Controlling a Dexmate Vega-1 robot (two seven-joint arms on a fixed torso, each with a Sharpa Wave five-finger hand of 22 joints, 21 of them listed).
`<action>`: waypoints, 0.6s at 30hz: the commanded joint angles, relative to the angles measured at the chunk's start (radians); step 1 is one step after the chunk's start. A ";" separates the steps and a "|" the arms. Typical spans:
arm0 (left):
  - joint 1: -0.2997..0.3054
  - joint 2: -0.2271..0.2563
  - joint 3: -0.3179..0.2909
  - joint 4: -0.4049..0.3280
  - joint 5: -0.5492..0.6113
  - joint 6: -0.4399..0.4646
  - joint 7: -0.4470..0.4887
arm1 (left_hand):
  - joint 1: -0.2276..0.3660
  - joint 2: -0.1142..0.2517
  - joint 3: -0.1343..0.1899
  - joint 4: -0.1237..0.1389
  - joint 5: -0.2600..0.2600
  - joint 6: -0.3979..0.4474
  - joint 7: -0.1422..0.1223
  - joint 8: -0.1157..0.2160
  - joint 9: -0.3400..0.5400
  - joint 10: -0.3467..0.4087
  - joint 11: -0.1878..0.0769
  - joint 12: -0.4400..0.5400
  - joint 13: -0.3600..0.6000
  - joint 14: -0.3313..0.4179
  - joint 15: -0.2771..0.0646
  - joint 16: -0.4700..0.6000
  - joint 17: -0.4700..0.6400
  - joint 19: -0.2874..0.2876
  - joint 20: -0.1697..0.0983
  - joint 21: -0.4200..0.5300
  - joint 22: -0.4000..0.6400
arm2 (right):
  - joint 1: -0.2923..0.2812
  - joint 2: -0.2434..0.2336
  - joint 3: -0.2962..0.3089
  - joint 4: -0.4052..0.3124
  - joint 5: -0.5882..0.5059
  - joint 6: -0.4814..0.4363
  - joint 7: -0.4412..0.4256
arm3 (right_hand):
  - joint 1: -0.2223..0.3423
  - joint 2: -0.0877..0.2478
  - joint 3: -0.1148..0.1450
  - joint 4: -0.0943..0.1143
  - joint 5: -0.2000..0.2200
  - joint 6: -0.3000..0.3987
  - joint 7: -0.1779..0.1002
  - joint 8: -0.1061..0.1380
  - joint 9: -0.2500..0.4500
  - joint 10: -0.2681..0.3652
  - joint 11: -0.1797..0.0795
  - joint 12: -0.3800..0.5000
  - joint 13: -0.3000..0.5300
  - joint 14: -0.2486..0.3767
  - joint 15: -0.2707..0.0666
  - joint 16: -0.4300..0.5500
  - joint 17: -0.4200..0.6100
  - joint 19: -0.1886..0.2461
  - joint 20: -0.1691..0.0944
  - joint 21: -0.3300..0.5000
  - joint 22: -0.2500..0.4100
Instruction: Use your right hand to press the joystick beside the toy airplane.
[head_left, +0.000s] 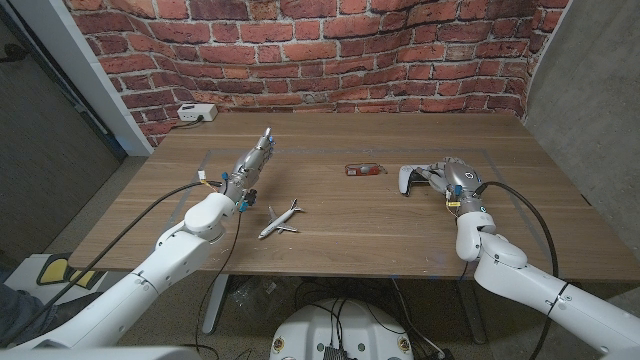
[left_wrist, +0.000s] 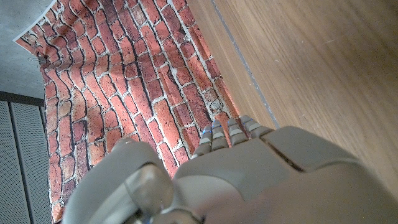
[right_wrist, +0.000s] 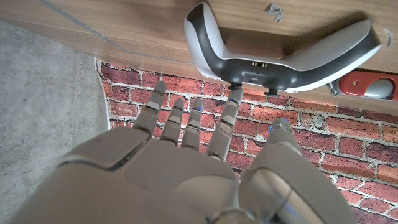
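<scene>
In the head view, the toy airplane (head_left: 281, 220) lies at centre frame on the wooden table (head_left: 330, 190), with the left hand (head_left: 252, 163) stretched out just upper left of it, fingers straight and holding nothing. The white game controller (head_left: 412, 179) sits right of centre, the right hand (head_left: 452, 178) touching its right side; a red object (head_left: 363, 169) lies to its left. The left wrist view shows the left hand (left_wrist: 249, 168) extended toward the brick wall (left_wrist: 137, 74). In the right wrist view, the right hand (right_wrist: 186, 162) spreads its fingers, one fingertip (right_wrist: 234, 95) touching a joystick (right_wrist: 235, 86) on the controller (right_wrist: 280, 56).
</scene>
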 joint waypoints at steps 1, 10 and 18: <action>0.002 -0.002 -0.003 0.006 -0.002 -0.013 -0.003 | 0.011 -0.002 -0.004 -0.001 -0.003 0.003 0.000 -0.003 0.002 0.000 -0.003 -0.002 0.005 -0.005 -0.004 -0.002 0.005 -0.003 0.007 0.006 0.002 | 0.002 0.000 0.006 -0.008 -0.015 0.006 -0.018 | 0.005 -0.006 0.005 0.005 0.002 -0.005 0.002 -0.003 0.002 0.007 -0.006 0.003 0.002 0.008 -0.005 0.000 0.002 0.009 -0.001 0.000 0.002; 0.000 -0.001 -0.005 0.011 -0.005 -0.018 -0.010 | 0.011 -0.001 -0.006 -0.001 -0.003 0.003 -0.001 -0.003 0.002 0.002 -0.003 -0.001 0.005 -0.006 -0.004 -0.002 0.005 -0.003 0.007 0.006 0.002 | 0.000 0.001 0.009 -0.018 -0.026 -0.004 -0.021 | 0.007 -0.006 0.006 0.005 0.002 -0.013 -0.001 -0.010 0.002 0.009 -0.006 0.001 0.002 0.011 -0.002 -0.001 0.002 0.011 -0.001 -0.002 0.002; 0.001 0.001 -0.007 0.014 -0.007 -0.021 -0.014 | 0.012 -0.001 -0.007 -0.001 -0.003 0.004 -0.001 -0.003 0.002 0.002 -0.004 -0.001 0.005 -0.006 -0.005 -0.002 0.005 -0.004 0.007 0.006 0.002 | -0.002 0.001 0.010 -0.027 -0.036 -0.008 -0.024 | 0.007 -0.006 0.006 0.005 0.002 -0.016 -0.002 -0.014 0.002 0.012 -0.007 0.001 0.002 0.014 -0.003 -0.001 0.002 0.012 -0.001 -0.003 0.002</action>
